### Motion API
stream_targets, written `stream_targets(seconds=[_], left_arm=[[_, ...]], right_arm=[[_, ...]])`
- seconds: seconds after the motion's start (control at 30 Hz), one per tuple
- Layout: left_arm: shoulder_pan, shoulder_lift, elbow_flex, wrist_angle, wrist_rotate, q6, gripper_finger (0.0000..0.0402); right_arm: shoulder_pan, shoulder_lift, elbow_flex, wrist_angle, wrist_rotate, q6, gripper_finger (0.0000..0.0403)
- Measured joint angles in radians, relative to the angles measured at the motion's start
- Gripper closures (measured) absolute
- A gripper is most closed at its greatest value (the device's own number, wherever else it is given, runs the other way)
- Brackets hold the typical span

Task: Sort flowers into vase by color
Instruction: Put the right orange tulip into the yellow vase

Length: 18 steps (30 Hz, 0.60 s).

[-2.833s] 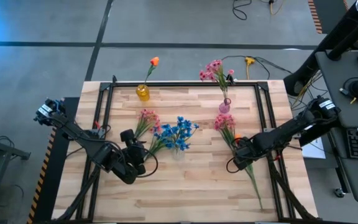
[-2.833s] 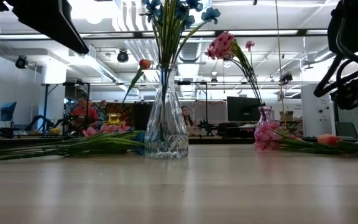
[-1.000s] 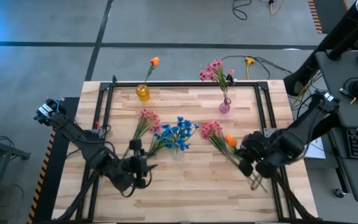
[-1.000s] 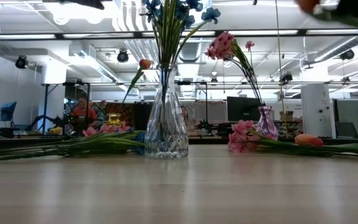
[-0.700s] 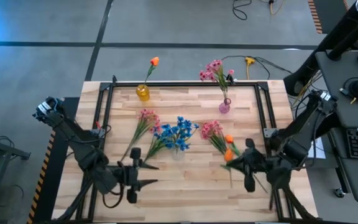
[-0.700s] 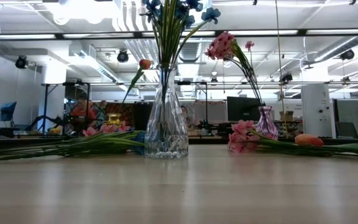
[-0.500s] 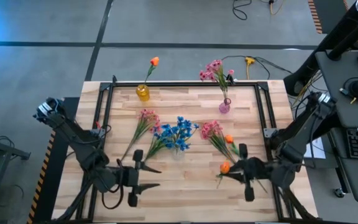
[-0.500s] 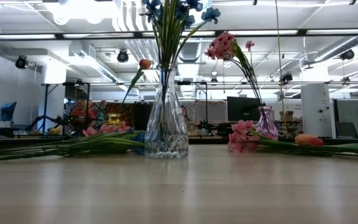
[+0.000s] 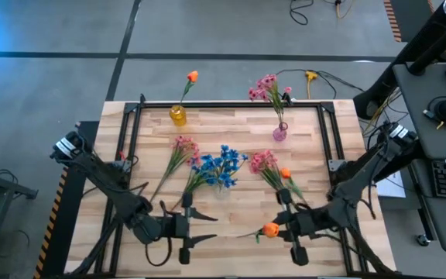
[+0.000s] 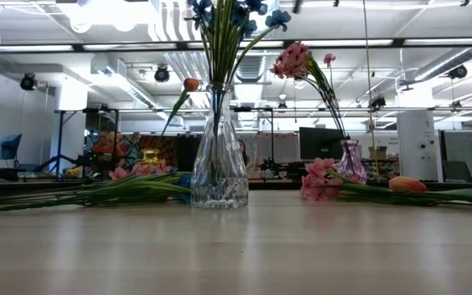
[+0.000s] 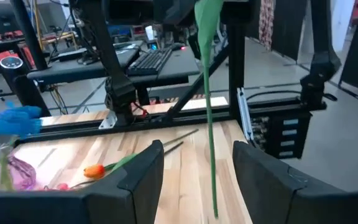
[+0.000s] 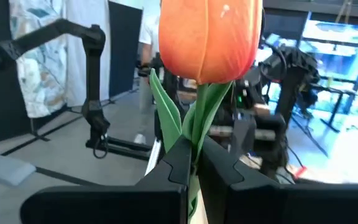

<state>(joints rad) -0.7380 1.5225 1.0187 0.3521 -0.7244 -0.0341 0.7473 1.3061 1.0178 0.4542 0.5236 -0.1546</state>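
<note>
Since the earlier high view, the right claw (image 9: 285,230) has been carried from the right-hand flower pile toward the near middle of the pale wooden plank tabletop (image 9: 238,128), and it is seen clenched on the green stalk of a small orange tulip-like bud (image 9: 270,229), held above the surface. In the right wrist view the orange bud (image 12: 209,38) stands upright just above the pinched fingers (image 12: 169,174). The left claw (image 9: 198,229) has also shifted rightward along the near edge; its fingers are spread and nothing is gripped between them.

On the tabletop, a clear faceted glass vase (image 10: 219,168) holding blue blossom clusters (image 9: 221,167) stands at the middle. A pink blossom spray (image 9: 183,146) lies to its left, another pink spray (image 9: 263,161) with a second orange bud (image 9: 285,173) to its right. A small yellow vase (image 9: 177,115) holding one orange bud and a small pink vase (image 9: 279,133) holding pink blossoms stand along the far edge, well apart from both claws.
</note>
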Motion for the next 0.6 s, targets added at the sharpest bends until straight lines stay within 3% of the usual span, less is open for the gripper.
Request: stream_targets(seconds=[0.23,0.6], left_arm=[[0.012,0.067,0.000,0.100,0.003,0.000,0.0211],[0.020,0.129,0.024,0.160,0.035,0.009,0.0184]], right_arm=[[-0.076,0.094,0.098,-0.008,-0.156,-0.046,0.0390],[-0.116,0.220,0.313,-0.182,-0.161,-0.134,0.0390]])
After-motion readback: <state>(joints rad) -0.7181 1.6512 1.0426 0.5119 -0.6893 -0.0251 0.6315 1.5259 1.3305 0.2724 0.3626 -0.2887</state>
